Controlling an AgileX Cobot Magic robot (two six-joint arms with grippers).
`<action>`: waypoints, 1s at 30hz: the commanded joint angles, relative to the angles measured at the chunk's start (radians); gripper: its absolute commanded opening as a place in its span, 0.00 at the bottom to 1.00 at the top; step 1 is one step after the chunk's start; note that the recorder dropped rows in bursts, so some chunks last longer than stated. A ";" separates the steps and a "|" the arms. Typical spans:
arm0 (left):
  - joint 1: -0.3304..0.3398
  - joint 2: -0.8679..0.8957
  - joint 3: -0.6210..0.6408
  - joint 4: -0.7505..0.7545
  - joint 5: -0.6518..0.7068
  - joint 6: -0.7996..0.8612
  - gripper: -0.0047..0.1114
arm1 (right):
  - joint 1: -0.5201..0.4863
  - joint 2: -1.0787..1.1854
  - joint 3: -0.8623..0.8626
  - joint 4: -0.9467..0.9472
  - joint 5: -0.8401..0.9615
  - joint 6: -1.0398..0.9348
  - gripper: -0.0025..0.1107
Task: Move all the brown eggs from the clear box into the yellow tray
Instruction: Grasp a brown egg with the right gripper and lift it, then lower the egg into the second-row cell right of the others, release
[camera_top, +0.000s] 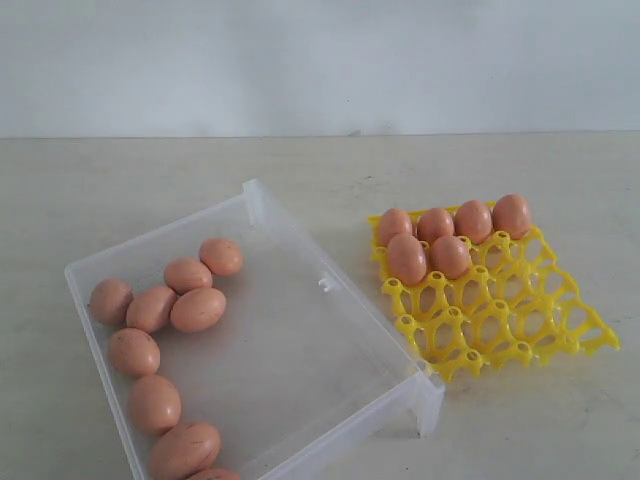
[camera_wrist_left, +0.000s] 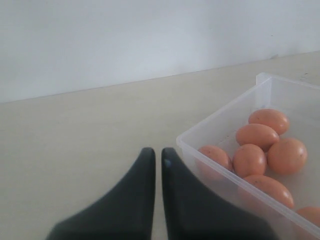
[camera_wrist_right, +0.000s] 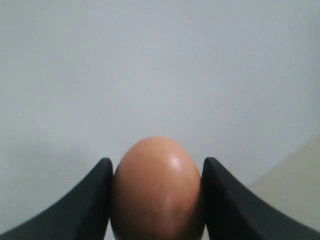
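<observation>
Currently: yellow tray (camera_top: 540, 330), right of the exterior frame, holds six brown eggs (camera_top: 451, 256) in its upper two rows, ten cups vacant. At lower left, clear box (camera_top: 300, 330) keeps nine eggs, the lowest cut by the frame edge. Unseen there, right gripper (camera_wrist_right: 157, 164) is clamped on one egg (camera_wrist_right: 157, 192). The left gripper (camera_wrist_left: 158, 155) is closed and empty beside the box.

No readable txt, labels or nos. — brown eggs (camera_top: 198, 309), clear box (camera_top: 300, 350), yellow tray (camera_top: 406, 322) all unmarked

On tabletop (camera_top: 520, 425), box (camera_top: 290, 345) at left with eggs (camera_top: 198, 310) toward its left wall, tray (camera_top: 452, 314) just right holding six eggs (camera_top: 451, 256) in far cups.
</observation>
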 joint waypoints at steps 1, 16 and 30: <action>-0.003 -0.003 0.004 -0.007 -0.007 -0.001 0.08 | -0.025 -0.012 -0.033 -0.764 -0.098 0.153 0.02; -0.003 -0.003 0.004 -0.007 -0.007 -0.001 0.08 | 0.095 0.097 -0.068 -1.809 -0.026 0.527 0.02; -0.003 -0.003 0.004 -0.007 -0.007 -0.001 0.08 | -0.132 0.390 -0.055 -1.626 -0.421 0.508 0.02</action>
